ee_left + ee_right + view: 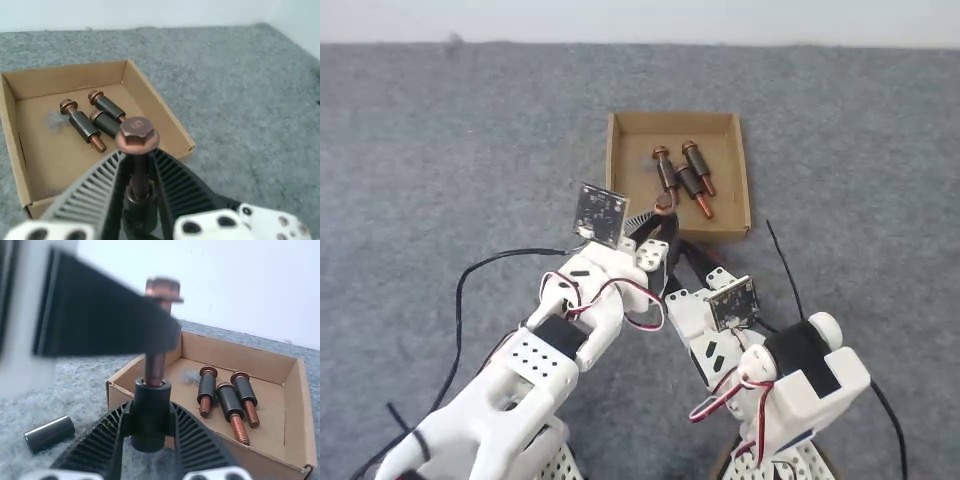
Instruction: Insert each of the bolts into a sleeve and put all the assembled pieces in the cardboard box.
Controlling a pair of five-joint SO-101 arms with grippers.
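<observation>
High view: box far of both arms on grey carpet; three assembled pieces lying inside, toward its right half.
Left gripper: closed on the bolt, pinching the shaft just under the head and holding it upright.
Right gripper: clamped round a sleeve, held upright with the mouth up, directly beneath the bolt.
Bolt and sleeve: raised off the carpet at the box's near wall (over it or just short of it, hard to say from above); shaft tip inside the sleeve mouth, a good stretch of bare shaft showing between head and sleeve, so not seated.
Step in hand: by the look of it the fourth insertion, begun but only partway in.
Next move: likely pressing the bolt down along the sleeve's axis until the head meets the rim, keeping both in line (a tilt would probably bind); the left grip sits just under the head, so probably loosening or sliding up before full seating.
After that: one gripper letting go, the other carrying the piece over the near wall to set beside the three.
Spare sleeve: on its side on the carpet outside the box, apart from both grippers, untouched.
</observation>
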